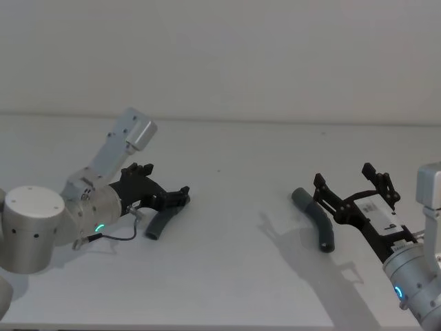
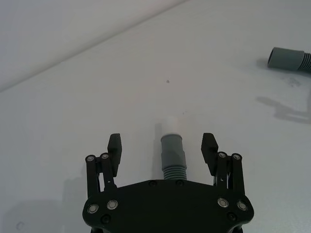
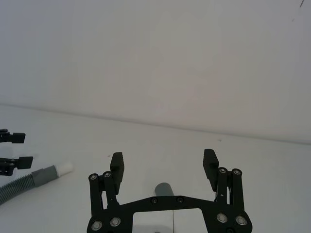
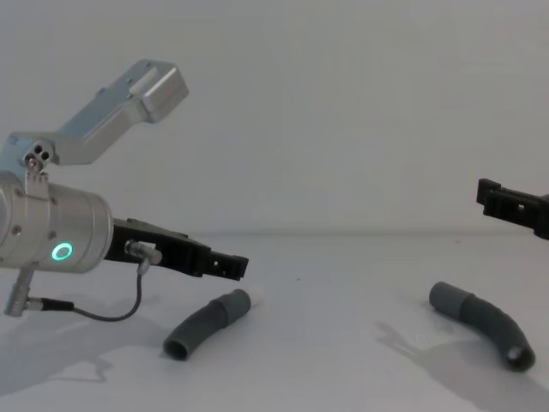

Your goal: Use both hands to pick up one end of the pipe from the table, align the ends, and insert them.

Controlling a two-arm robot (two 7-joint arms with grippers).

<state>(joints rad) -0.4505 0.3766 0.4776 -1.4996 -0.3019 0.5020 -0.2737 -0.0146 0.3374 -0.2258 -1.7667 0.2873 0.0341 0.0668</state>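
Note:
Two curved dark-grey pipe pieces lie apart on the white table [image 1: 234,283]. The left piece [image 1: 162,223] has a grey collar [image 2: 173,154] with a white tip [image 2: 172,124]. My left gripper [image 1: 164,183] hovers open just above it, fingers straddling the collar without touching, as the chest view's gap between gripper [image 4: 230,264] and piece [image 4: 206,321] shows. The right piece [image 1: 315,219] has a plain grey socket collar [image 4: 448,298]. My right gripper [image 1: 343,175] is open above and beside it, holding nothing; the piece's end [image 3: 164,188] shows below its open fingers [image 3: 116,166].
A thin black cable [image 1: 117,236] loops from my left wrist down near the table. The table's back edge meets a plain wall [image 1: 220,55]. Bare white surface lies between the two pieces and in front of them.

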